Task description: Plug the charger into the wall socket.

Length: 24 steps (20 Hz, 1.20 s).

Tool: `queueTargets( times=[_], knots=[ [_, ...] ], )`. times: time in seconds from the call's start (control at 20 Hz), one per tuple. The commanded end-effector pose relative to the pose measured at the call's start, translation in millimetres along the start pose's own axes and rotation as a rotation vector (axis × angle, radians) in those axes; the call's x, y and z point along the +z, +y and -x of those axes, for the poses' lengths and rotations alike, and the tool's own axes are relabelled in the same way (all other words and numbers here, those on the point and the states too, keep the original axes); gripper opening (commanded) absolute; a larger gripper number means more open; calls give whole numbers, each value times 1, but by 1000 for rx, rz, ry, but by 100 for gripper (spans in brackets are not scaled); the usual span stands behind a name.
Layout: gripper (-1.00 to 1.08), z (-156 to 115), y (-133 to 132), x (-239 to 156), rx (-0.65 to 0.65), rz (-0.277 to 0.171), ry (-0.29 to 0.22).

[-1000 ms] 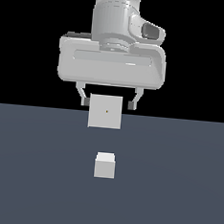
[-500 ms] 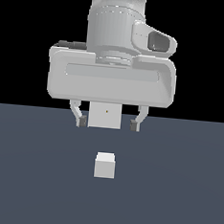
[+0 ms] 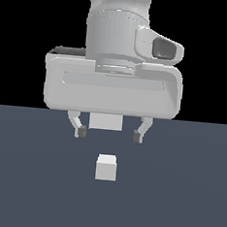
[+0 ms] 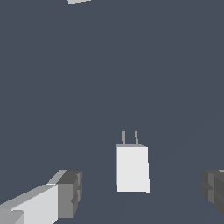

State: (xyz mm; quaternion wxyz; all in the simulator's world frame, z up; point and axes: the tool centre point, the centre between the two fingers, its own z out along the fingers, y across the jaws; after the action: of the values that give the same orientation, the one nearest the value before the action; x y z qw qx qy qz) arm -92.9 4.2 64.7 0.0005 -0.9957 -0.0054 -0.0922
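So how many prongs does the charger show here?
2, side by side on one end of the charger in the wrist view; the exterior view hides them.

We see charger [image 3: 106,167] plain light grey, unmarked; its two prongs darker grey in wrist view. Wall socket [image 3: 105,121] same light grey. Floor [image 3: 186,199] flat slate blue-grey. Gripper [image 3: 109,133] white-grey body, dark grey pads [image 4: 70,194]. Backdrop black.

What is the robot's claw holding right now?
Nothing. The open gripper hangs above the small light-grey cube-shaped charger, which sits alone on the dark floor, untouched.
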Motion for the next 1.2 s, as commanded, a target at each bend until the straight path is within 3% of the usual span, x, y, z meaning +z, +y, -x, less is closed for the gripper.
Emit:
queueTargets(
  times=[0.0, 1.0, 1.05, 1.15],
  knots=[
    [100, 0, 0, 0, 0, 0, 1],
    [100, 11, 0, 52, 1, 0, 4],
    [-100, 11, 0, 52, 1, 0, 4],
    [-100, 11, 0, 52, 1, 0, 4]
  ],
)
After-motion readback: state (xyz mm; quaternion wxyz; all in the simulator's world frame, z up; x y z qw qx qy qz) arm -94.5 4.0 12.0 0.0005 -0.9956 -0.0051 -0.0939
